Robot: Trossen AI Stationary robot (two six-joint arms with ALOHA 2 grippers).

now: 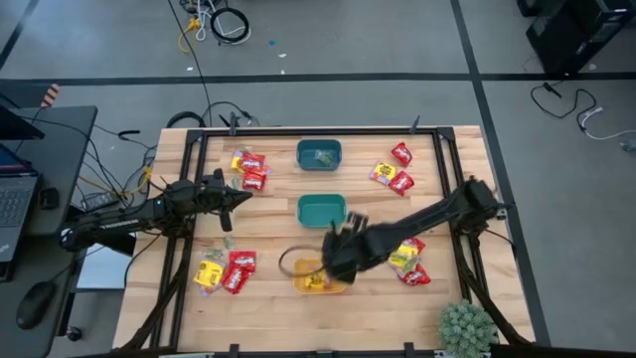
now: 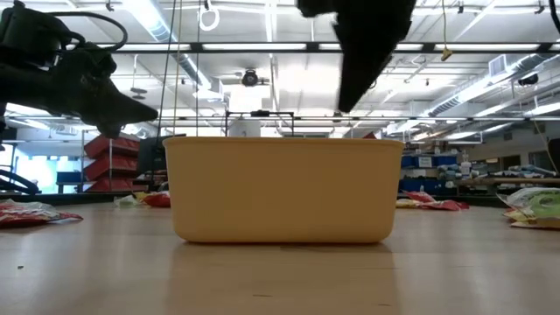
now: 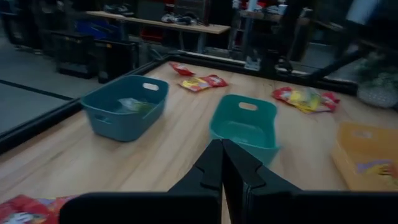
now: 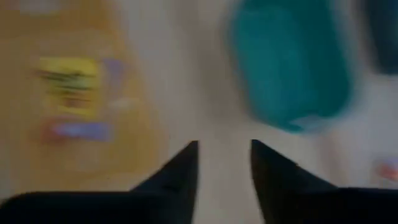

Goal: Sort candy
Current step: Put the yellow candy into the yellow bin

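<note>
Candy is shown in several clusters on the desk: red and yellow packets (image 1: 249, 169) near the far left corner, a second group (image 1: 226, 270) toward the near left edge, a third (image 1: 392, 171) toward the far right corner, and a fourth (image 1: 408, 261) by the right edge. One yellow packet (image 1: 315, 281) is seen lying inside the orange bin (image 1: 320, 288) at the near middle; pale green pieces (image 1: 322, 155) are seen in the far teal bin (image 1: 319, 154). The middle teal bin (image 1: 322, 210) is seen between the two others.

The right tool (image 1: 343, 244) is held above the far edge of the orange bin, its fingers spread apart and nothing between them; the drop into that bin appears completed. The step in hand is judged to be a retreat toward the next packet. It is best done by lifting clear of the bin wall before travelling sideways, so that the bin is not dragged.

The left tool (image 1: 238, 198) is held above the desk's left half, fingers pressed together, nothing pinched, pointing toward the teal bins.
</note>
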